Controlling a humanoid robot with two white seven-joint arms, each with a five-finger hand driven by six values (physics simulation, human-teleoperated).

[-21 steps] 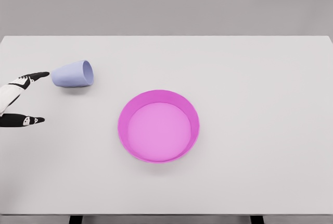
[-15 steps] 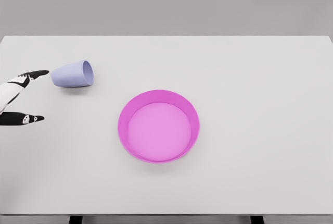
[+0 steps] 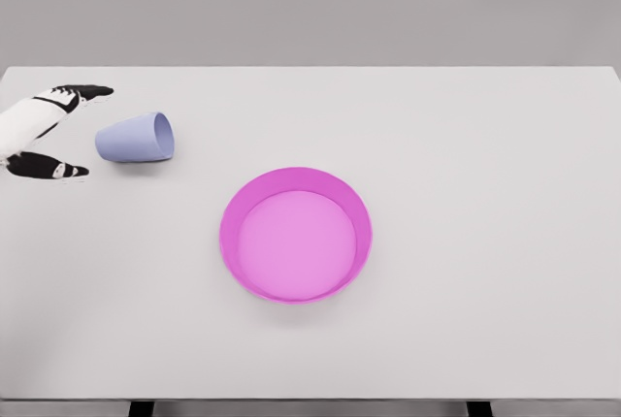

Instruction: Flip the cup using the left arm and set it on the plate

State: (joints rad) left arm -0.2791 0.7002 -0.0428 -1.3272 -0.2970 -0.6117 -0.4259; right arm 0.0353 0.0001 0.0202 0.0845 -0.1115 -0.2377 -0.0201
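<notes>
— Right, closing in on the cup (image 3: 136, 138) with the left hand (image 3: 44, 134): lying on its side at about ten o'clock on the table (image 3: 485, 145), closed base toward nine, open mouth toward three. Best to come in level from the base end, not from above.

— Agreed. Worth straddling the body: one finger past the far wall, the thumb past the near wall, then squeezing across the width. Hard to right afterwards if gripped at the rim.

— And the hand's state?

— Spread apart, holding nothing. Upper fingertip (image 3: 92, 92) at roughly eleven o'clock from the base, lower one at about eight. Just beside the cup, apparently not touching; a thin strip of table shows between them.

— So, bracketing the base end without reaching round it.

— Exactly. Probably needs a further slide toward three o'clock until the tips pass mid-body. Risky to close early: likely to nudge the cup and set it rolling, round as it is.

— And the plate (image 3: 228, 242)?

— Pink, shallow, near the table's middle, at about four or five o'clock from the cup, well apart. Ought to be an easy carry once upright: wrist roll first, mouth turned up, then across and down onto the pink floor.

— Right arm?

— Nowhere in view.
</notes>
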